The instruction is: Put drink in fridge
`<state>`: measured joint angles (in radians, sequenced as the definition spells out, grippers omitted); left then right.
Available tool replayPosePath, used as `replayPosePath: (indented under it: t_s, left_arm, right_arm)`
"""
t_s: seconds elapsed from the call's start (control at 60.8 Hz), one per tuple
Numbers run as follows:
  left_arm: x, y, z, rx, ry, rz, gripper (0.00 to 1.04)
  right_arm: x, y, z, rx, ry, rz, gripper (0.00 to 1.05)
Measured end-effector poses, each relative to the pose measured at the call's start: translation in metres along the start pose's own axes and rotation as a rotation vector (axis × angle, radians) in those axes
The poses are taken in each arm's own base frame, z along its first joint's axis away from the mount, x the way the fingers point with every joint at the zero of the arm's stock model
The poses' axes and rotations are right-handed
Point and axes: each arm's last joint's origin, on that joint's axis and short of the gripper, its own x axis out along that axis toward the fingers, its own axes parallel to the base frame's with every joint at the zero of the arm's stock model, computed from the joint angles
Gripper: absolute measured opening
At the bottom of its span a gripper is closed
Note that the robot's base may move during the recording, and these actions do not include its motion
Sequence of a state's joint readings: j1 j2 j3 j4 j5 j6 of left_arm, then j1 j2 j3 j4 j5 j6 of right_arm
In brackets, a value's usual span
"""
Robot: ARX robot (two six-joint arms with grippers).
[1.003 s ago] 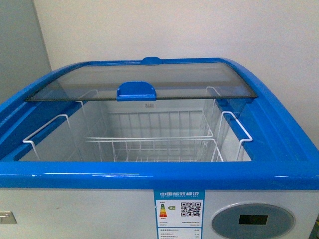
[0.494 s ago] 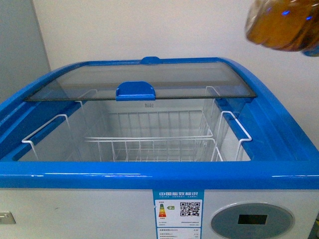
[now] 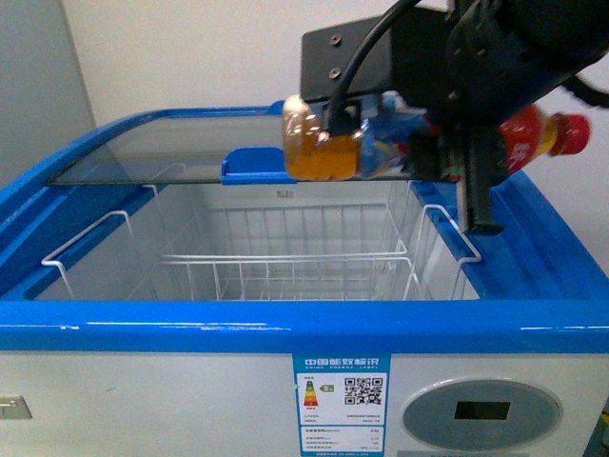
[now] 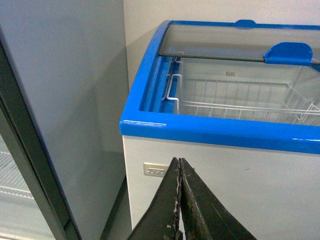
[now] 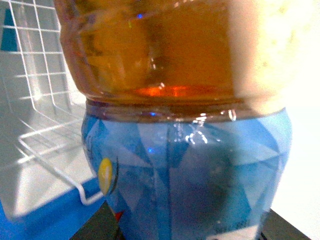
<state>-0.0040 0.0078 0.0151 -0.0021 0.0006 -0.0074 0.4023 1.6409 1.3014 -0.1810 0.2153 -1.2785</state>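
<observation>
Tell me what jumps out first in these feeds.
The drink lies sideways in the right claw, above the open fridge, red cap toward its right rim. White wire baskets sit below, with the glass lid slid to the back. The left claw is shut, low before the fridge's white front.

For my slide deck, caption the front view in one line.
Right gripper holds the drink sideways over the open fridge and its wire baskets.

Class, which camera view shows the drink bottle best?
Front view: the drink bottle shows sideways from base to red cap. Right wrist view shows only a close-up of its amber liquid and blue label. Left wrist view misses it.
</observation>
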Motion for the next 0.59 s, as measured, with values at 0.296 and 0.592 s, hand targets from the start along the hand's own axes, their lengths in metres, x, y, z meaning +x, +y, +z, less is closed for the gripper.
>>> replayPosePath:
  t_s: [0.296,0.592]
  left_arm:
    - [0.000,0.000,0.000,0.000,-0.002,0.000,0.03]
    - [0.000,0.000,0.000,0.001,-0.002,0.000,0.03]
  right_arm:
    - [0.054,0.037,0.021,0.010,-0.024,0.073,0.36]
    - [0.099,0.037,0.029,0.035,-0.029,-0.010,0.35]
